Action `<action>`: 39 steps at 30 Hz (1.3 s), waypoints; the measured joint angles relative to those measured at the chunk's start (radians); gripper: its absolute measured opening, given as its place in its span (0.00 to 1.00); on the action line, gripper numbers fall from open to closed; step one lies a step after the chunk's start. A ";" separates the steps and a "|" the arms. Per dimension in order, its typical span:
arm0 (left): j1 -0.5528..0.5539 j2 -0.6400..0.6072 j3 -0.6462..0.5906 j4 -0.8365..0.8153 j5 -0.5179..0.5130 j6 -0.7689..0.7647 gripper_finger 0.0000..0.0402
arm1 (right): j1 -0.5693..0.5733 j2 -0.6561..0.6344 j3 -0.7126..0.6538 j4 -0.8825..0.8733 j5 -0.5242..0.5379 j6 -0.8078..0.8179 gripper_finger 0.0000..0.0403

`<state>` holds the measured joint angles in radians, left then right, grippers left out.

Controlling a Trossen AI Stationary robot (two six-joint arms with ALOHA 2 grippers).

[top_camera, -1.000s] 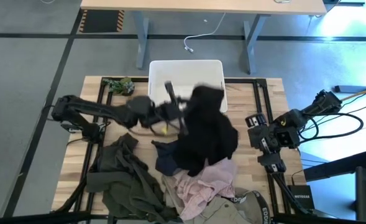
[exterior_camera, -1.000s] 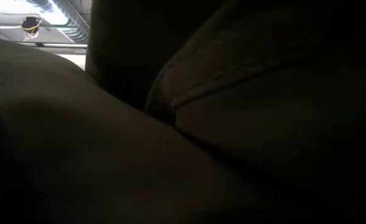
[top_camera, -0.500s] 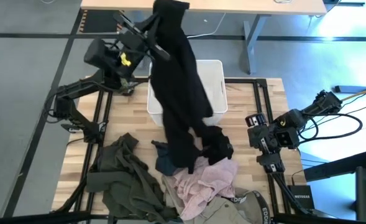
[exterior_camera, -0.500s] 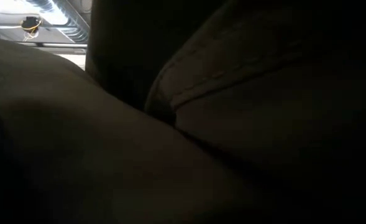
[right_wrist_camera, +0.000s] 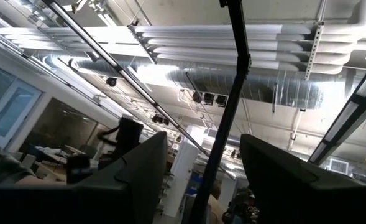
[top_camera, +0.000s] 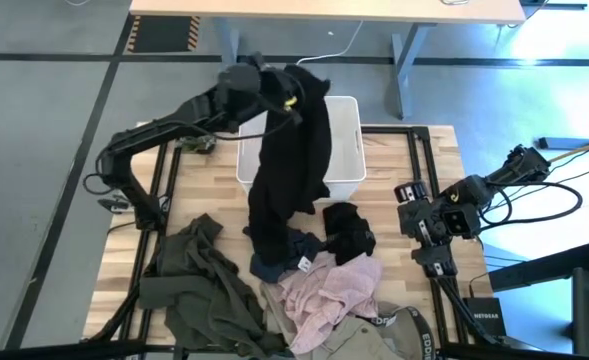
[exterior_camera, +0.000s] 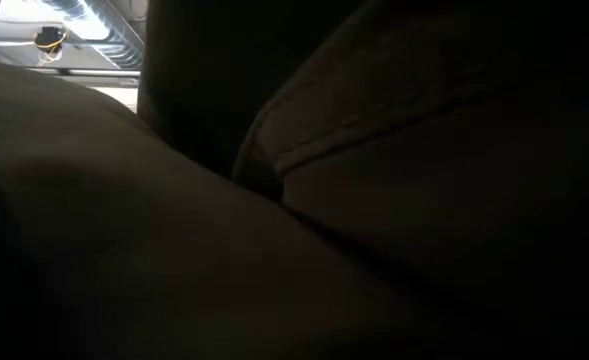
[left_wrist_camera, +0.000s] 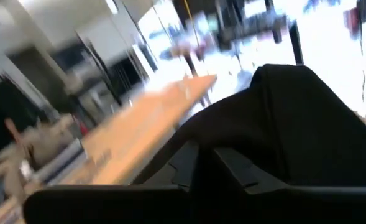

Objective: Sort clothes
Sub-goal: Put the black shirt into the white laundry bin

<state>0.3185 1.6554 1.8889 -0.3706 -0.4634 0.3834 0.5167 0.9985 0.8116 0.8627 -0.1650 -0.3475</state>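
My left gripper (top_camera: 286, 97) is raised over the white bin (top_camera: 346, 140) and is shut on a long black garment (top_camera: 289, 170). The garment also shows in the left wrist view (left_wrist_camera: 282, 124). A small black clump (top_camera: 349, 232), a navy garment (top_camera: 286, 262), a pale pink one (top_camera: 324, 295), olive-green ones (top_camera: 199, 285) and a beige one with a black lettered strap (top_camera: 386, 325) lie piled on the table's near half. My right gripper (top_camera: 429, 225) waits at the table's right edge, open, empty and pointing up (right_wrist_camera: 201, 174). My left gripper pinches the black garment's upper end (left_wrist_camera: 257, 118) between its two fingers (left_wrist_camera: 238, 171), with cloth bunched and draped over them. The fingers come from the table's left, roughly level. The garment hangs down across the bin's near rim, and its lower end (top_camera: 269, 235) rests on the pile.
A green plant-like clump (top_camera: 194, 138) lies left of the bin at the far edge. Cloth lies right in front of the low view (exterior_camera: 374, 200) and blocks nearly all of it. Bare wood shows at the table's right and left of the bin (top_camera: 199, 190).
My left gripper has swung toward the far left, then come right over the bin. The black garment has been drawn out from a bunch into a long hanging strip. Its lower end and a small black clump stay on the pile.
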 joint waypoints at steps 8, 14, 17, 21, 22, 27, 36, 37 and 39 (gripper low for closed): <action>-0.011 0.007 0.000 -0.277 -0.150 -0.125 0.24 | 0.000 0.000 0.000 -0.009 0.000 0.000 0.55; -0.096 -0.040 0.002 -0.486 -0.178 -0.223 0.36 | 0.000 0.000 0.000 -0.021 0.000 0.001 0.55; -0.149 -0.062 0.002 -0.619 -0.175 -0.340 0.39 | 0.000 0.000 0.000 -0.019 0.000 0.002 0.55; -0.243 -0.078 -0.006 -0.836 -0.147 -0.496 0.40 | 0.000 0.000 0.000 -0.019 0.001 0.027 0.55; -0.272 -0.081 -0.018 -0.882 -0.144 -0.522 0.39 | 0.000 0.000 0.000 -0.019 0.001 0.031 0.55; -0.414 -0.098 -0.109 -1.028 -0.149 -0.699 0.39 | 0.000 0.000 0.000 -0.019 0.001 0.033 0.55; -0.613 -0.131 -0.456 -0.880 -0.261 -0.908 0.39 | 0.001 0.000 0.000 -0.020 0.001 0.041 0.55; -0.618 -0.131 -0.500 -0.864 -0.256 -0.937 0.39 | 0.001 0.000 0.000 -0.019 0.001 0.041 0.55; -0.631 -0.131 -0.583 -0.821 -0.244 -0.998 0.39 | 0.001 0.000 0.000 -0.019 0.001 0.041 0.55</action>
<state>-0.3125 1.5242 1.3054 -1.1919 -0.7075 -0.6147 0.5175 0.9985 0.8116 0.8436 -0.1642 -0.3069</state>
